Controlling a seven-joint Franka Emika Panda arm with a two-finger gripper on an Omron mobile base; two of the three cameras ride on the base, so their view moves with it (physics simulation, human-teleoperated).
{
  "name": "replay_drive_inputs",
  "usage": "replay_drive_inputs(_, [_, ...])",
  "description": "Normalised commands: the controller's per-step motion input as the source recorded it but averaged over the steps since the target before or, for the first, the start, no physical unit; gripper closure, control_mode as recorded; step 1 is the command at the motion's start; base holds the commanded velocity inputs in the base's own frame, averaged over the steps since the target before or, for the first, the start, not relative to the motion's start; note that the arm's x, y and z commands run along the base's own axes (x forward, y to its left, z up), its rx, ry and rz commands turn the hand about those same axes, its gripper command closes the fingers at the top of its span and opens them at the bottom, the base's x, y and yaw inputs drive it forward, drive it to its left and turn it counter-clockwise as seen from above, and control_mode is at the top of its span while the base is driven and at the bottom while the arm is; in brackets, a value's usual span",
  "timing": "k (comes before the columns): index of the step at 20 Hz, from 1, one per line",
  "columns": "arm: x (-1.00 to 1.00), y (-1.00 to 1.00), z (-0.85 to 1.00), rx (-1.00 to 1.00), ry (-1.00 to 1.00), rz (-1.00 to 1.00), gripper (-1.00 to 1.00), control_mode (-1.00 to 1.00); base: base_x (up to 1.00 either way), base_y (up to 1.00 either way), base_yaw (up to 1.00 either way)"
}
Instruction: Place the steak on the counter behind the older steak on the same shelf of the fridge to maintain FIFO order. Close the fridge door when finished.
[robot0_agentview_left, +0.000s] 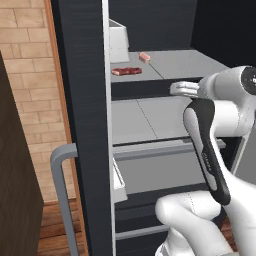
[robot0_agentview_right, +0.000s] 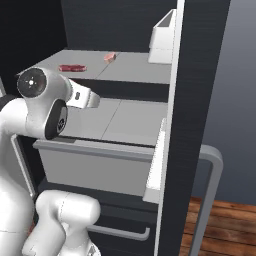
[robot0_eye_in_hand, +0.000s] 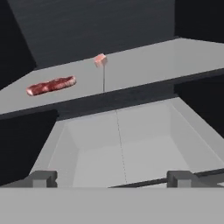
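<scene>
My left base view looks forward from behind the arm, close past the open door's edge into the fridge (robot0_agentview_left: 82, 100), my right base view mirrors it, my hand view faces the shelf (robot0_eye_in_hand: 144, 65) nearer, all sharing that shelf.

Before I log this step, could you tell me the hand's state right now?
Hand: open and empty; the steak lies on the shelf.

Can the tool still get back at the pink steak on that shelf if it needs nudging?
Probably yes. The steak lies in the open on the shelf, apart from the older steak, with nothing between it and the tool. The tool is open, empty, and sits lower, over the drawer.
</scene>
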Motion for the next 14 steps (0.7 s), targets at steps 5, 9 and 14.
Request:
replay_drive_inputs(5, [-0.09,0.02,-0.38,-0.01,0.12,0.0,-1.0,-1.0,0.0,0.0,0.0])
replay_drive_inputs(9, [0.13,0.0,-0.18,0.0,0.13,0.07,-1.0,-1.0,0.0,0.0,0.0])
replay_drive_inputs(14, [-0.03,0.01,-0.02,0.0,0.0,0.01,-1.0,1.0,-0.76,0.0,0.0])
